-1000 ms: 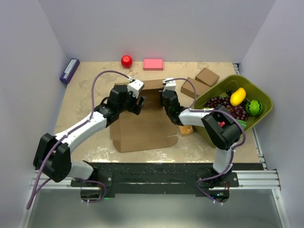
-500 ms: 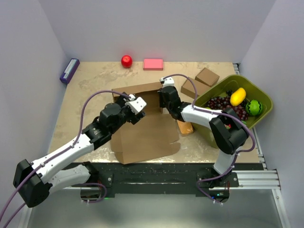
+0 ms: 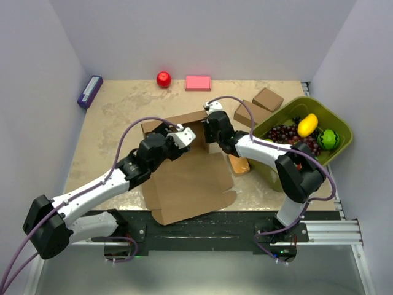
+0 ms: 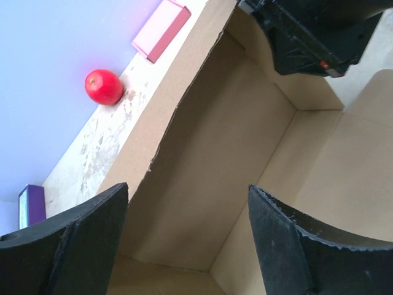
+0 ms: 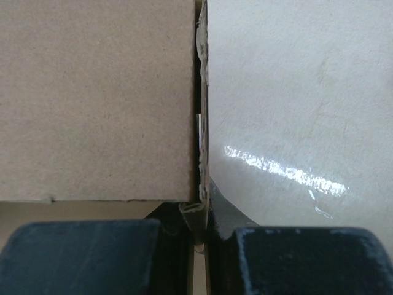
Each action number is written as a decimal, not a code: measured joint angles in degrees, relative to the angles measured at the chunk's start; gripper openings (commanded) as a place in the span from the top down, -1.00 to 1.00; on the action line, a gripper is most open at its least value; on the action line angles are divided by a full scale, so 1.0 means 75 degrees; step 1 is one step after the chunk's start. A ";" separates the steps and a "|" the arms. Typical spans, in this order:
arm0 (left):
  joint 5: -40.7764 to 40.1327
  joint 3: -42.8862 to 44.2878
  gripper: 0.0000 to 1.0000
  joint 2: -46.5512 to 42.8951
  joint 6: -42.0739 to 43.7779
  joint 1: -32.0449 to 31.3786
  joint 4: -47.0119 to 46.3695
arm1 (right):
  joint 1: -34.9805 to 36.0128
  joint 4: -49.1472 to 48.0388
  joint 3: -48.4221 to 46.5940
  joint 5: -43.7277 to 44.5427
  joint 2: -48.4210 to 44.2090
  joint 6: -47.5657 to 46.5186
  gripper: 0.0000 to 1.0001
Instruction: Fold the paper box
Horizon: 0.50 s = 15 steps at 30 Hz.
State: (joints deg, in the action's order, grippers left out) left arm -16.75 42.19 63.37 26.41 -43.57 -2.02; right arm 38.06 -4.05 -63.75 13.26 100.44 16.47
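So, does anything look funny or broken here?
Yes, the paper box sits crooked, and its near corner seems to poke past the front edge of the table. In the left wrist view, its raised wall has a ragged top edge, maybe torn or just cut that way.

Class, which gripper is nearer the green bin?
Right. The right gripper pinches a raised wall of the paper box, toward the bin; the left gripper hovers open over the box, farther away.

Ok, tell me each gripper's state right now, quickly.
Left gripper: open, holding nothing, pointed into the big cardboard box.
Right gripper: closed, pinching a wall edge of that box.
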 measured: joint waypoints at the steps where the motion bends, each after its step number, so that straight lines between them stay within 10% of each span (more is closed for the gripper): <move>1: -0.0044 0.0000 -0.52 0.0035 0.0023 0.0000 0.0000 | 0.0017 0.0044 0.0000 -0.0050 -0.0020 -0.0009 1.00; 15: -0.0364 0.0195 0.03 0.0720 0.0026 0.0000 0.0105 | 0.0125 0.0466 0.0017 -0.0096 -0.0216 -0.0478 1.00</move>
State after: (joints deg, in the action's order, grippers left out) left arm -19.49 43.66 68.77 26.61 -43.57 -1.23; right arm 39.00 -0.56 -63.61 12.53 98.83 12.88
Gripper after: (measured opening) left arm 0.546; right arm 0.071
